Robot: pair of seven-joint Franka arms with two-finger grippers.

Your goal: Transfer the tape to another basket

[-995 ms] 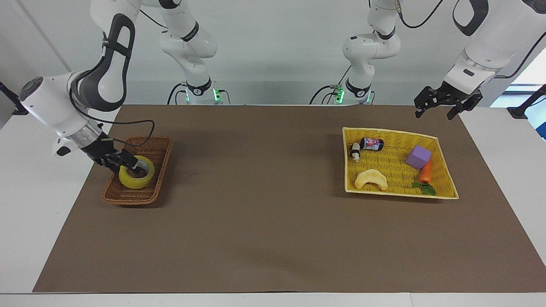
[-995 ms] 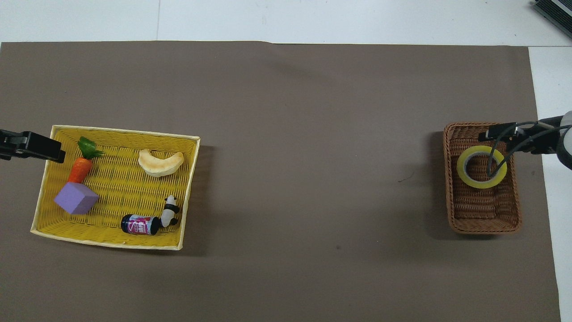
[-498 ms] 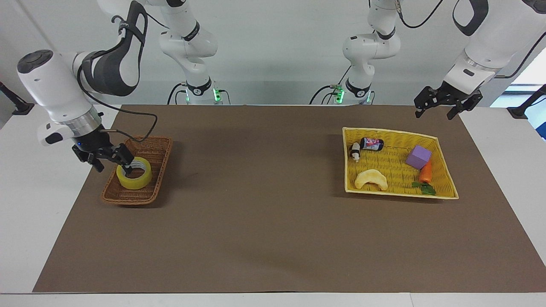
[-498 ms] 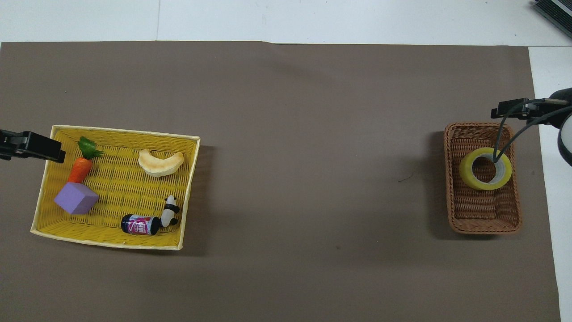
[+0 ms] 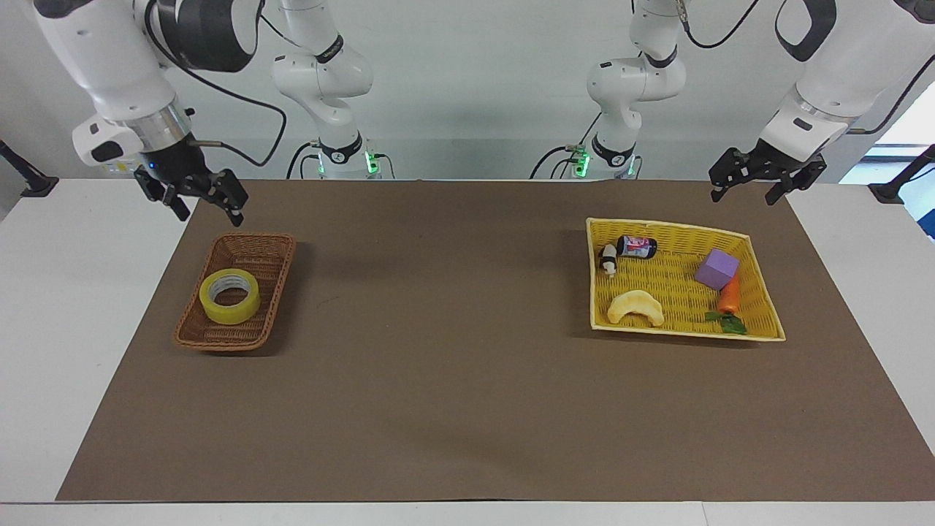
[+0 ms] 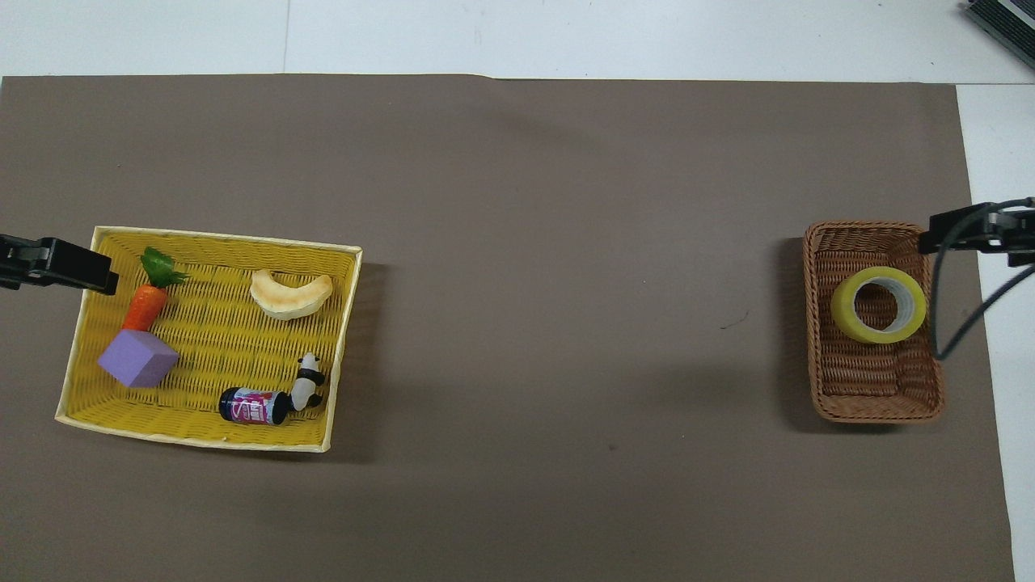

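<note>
Brown mat [image 5: 453, 380] fills most of both views, over a white table [image 5: 44, 351]; plain pale wall along the top of the facing view.

Yellow tray basket [image 5: 760, 321] at centre right of the facing view, holding small toys.

Brown wicker basket [image 5: 256, 245] at centre left; the tape [image 5: 229, 295] lies flat in it, core up.

Right gripper [image 5: 196, 196] hangs at upper left, above the basket's upper end, fingers apart, empty.

Left gripper [image 5: 760, 179] waits at upper right, fingers apart.

Judgement: tape is light, stiff, with a smooth and probably slippery outer face. Best hold: one finger inside the core, one outside, pinching the wall.
</note>
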